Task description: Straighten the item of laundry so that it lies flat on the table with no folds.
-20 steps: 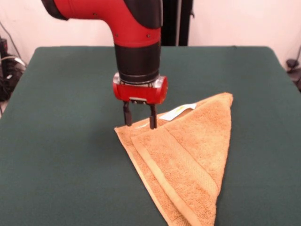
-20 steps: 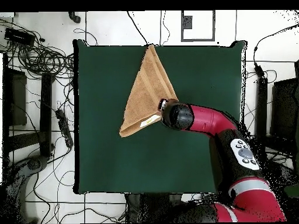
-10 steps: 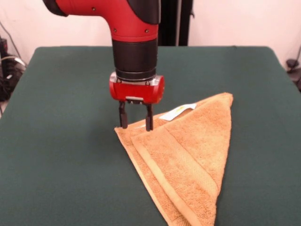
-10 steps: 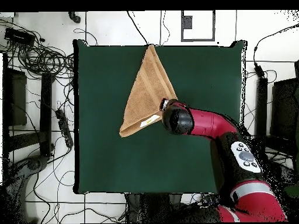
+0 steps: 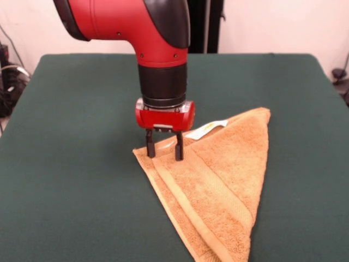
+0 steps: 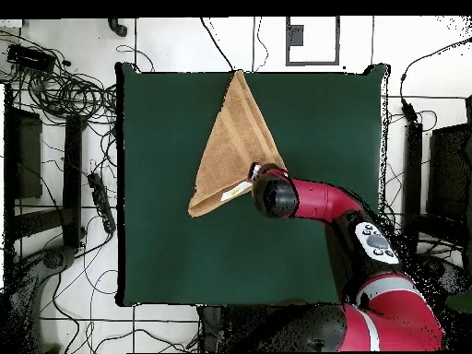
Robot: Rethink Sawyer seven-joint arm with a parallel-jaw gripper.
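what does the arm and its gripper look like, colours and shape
The arm is thick, rounded and glossy red, with black panels at the elbow and a black cylindrical wrist. Below sits a squat red gripper body with a silver rim and two short, thin black fingers. Overhead, a grey button pad shows on the arm.

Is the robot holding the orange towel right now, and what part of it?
Nothing is held yet. The end effector is open, its fingers standing on the towel at the folded corner near the white tag.
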